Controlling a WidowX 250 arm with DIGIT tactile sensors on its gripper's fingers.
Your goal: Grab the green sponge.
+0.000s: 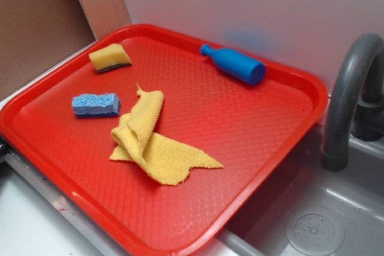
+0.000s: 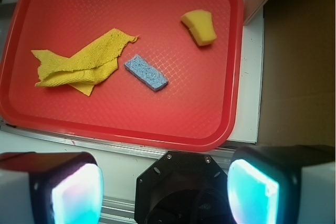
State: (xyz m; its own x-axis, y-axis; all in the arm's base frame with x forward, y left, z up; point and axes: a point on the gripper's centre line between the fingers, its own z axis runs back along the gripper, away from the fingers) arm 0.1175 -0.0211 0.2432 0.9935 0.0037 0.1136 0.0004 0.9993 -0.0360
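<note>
Your tool (image 2: 165, 182) hangs released, well short of the green sponge (image 1: 110, 57); you could grab the blue sponge (image 1: 96, 104) or yellow cloth (image 1: 153, 142) nearby instead.

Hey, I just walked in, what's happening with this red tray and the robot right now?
Nothing is being handled yet. The robot's claw hangs open off the near edge of the red plastic tray, holding nothing. On the tray lie a small yellow foam sponge with a dark green scouring face, a blue rectangular sponge, a crumpled yellow terry cloth and a blue plastic bottle lying on its side. The green-faced sponge sits alone near a far corner, untouched.
</note>
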